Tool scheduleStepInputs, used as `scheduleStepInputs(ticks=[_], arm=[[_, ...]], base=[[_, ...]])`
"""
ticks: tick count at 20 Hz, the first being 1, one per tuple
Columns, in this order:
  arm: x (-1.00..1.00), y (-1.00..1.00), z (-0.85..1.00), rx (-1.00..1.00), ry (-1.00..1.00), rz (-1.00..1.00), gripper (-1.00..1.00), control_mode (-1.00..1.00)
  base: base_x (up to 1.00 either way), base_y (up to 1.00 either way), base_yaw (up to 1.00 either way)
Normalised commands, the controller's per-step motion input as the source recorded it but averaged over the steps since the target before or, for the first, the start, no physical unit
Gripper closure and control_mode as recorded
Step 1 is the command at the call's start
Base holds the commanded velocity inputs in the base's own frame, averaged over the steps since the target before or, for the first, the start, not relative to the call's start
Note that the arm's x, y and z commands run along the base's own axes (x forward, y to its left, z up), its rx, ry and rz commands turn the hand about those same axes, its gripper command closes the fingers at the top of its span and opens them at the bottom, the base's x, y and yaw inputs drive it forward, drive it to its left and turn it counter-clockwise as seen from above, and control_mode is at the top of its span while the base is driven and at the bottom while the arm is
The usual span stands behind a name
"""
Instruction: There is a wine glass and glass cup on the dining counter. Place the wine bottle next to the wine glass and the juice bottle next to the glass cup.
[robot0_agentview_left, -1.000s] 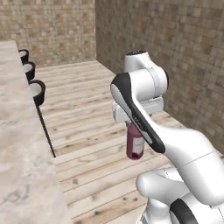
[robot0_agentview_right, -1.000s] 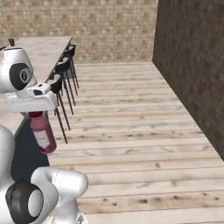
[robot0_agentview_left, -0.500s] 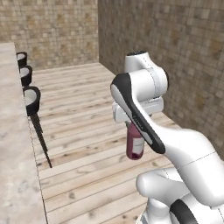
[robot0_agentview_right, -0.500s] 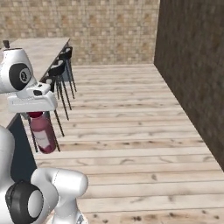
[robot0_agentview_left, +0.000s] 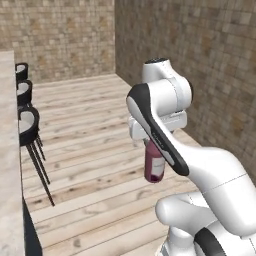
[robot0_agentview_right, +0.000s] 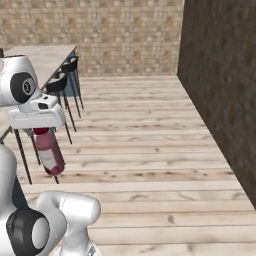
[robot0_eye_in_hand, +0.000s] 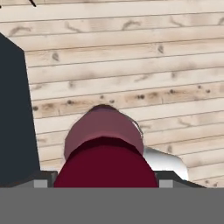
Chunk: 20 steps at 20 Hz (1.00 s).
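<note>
- Under the arm's wrist, the gripper (robot0_agentview_right: 41, 131) is closed on the cap of the juice bottle (robot0_agentview_right: 48, 152), which hangs upright over the wooden floor (robot0_agentview_right: 150, 150), probably for carrying.
- Farther off, bar stools (robot0_agentview_left: 27, 125) line the tabletop (robot0_agentview_left: 7, 150), the likely destination.

Glossy white rounded arm (robot0_agentview_left: 200, 170) with dark joints.
</note>
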Motion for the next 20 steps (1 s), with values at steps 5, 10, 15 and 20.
scheduleStepInputs(ticks=[5, 10, 15, 20], arm=[[0.0, 0.0, 0.0, 0.0, 0.0, 0.0, 1.0, 1.0], [0.0, 0.0, 0.0, 0.0, 0.0, 0.0, 1.0, 1.0], [0.0, 0.0, 0.0, 0.0, 0.0, 0.0, 1.0, 1.0], [0.0, 0.0, 0.0, 0.0, 0.0, 0.0, 1.0, 1.0]], base=[[0.73, -0.26, 0.07], [0.79, -0.21, 0.08], [0.83, -0.18, 0.07], [0.83, -0.16, 0.08]])
